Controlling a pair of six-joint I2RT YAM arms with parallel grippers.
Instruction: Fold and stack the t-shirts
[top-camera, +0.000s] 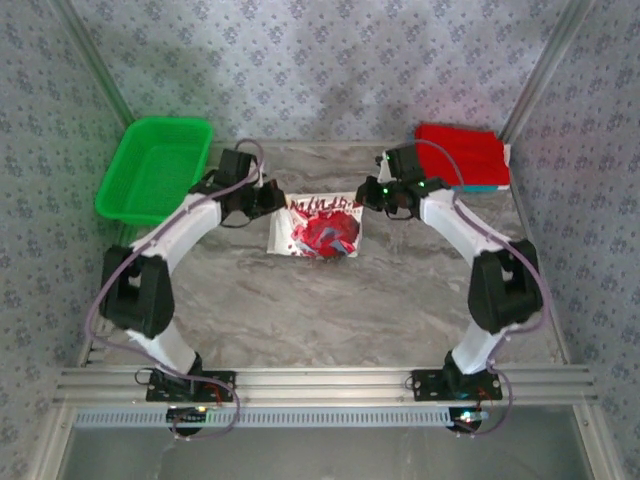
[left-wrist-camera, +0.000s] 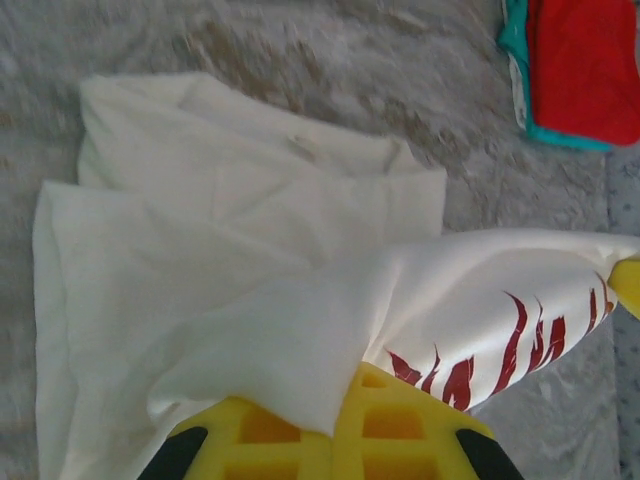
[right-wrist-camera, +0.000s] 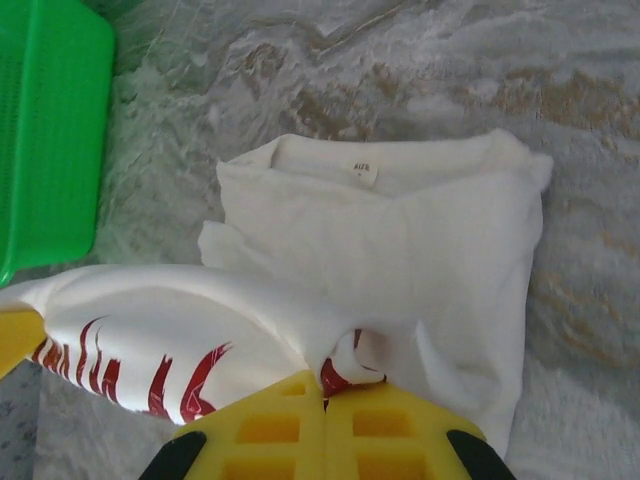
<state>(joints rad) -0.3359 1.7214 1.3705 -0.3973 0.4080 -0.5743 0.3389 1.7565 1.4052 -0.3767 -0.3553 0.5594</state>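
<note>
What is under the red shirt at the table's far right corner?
A teal shirt lies under the red shirt, and only its edge sticks out along two sides. The rest of it is covered, and whether anything else lies beneath cannot be seen.

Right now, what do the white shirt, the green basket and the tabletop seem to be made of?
The white t-shirt: soft matte cloth, likely cotton; it creases and drapes. The green basket: bright moulded plastic, with a ribbed, gridded wall. The table: smooth, marble-patterned surface; whether it is real stone or printed laminate, I cannot tell.
</note>
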